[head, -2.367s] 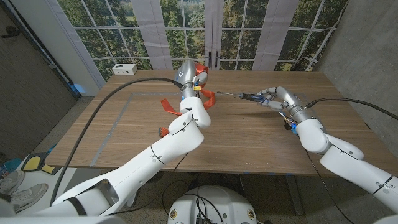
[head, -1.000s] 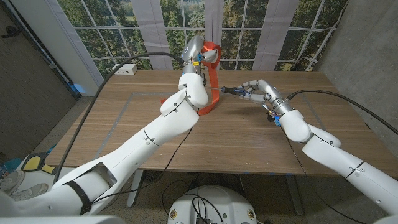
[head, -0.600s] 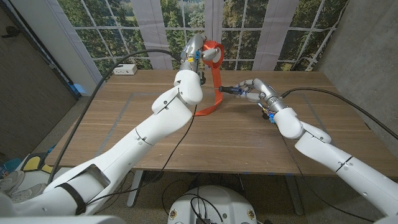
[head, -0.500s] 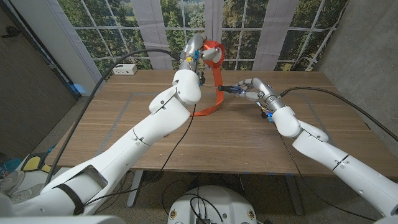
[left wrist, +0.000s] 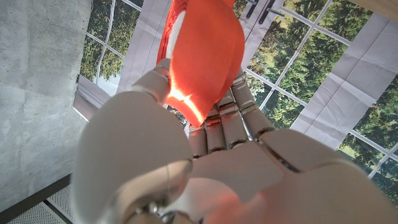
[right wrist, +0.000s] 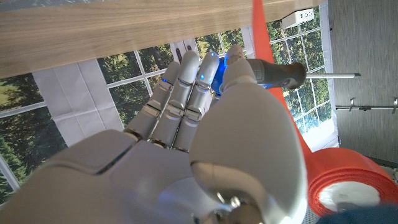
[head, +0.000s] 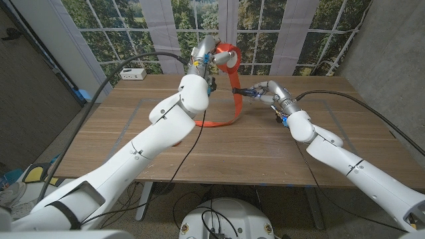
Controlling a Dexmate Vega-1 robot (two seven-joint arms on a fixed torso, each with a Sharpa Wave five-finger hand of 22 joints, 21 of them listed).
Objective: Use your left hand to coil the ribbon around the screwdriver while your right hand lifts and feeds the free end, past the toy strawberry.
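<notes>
Comparing with half a second ago, the left arm is now further left, so more of the orange fabric ribbon (head: 234,99) on the wooden table (head: 265,146) is in view. The left hand (head: 217,58), held high, grips the ribbon's bunched roll. The right hand (head: 263,91) has its fingers closed around the blue-handled screwdriver (head: 247,92), held above the table; its long axis is horizontal, shaft toward the ribbon.

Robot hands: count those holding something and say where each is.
2. The left hand, raised over the table's far edge, grips the orange ribbon. The right hand, to its right, holds the screwdriver against the hanging ribbon.
</notes>
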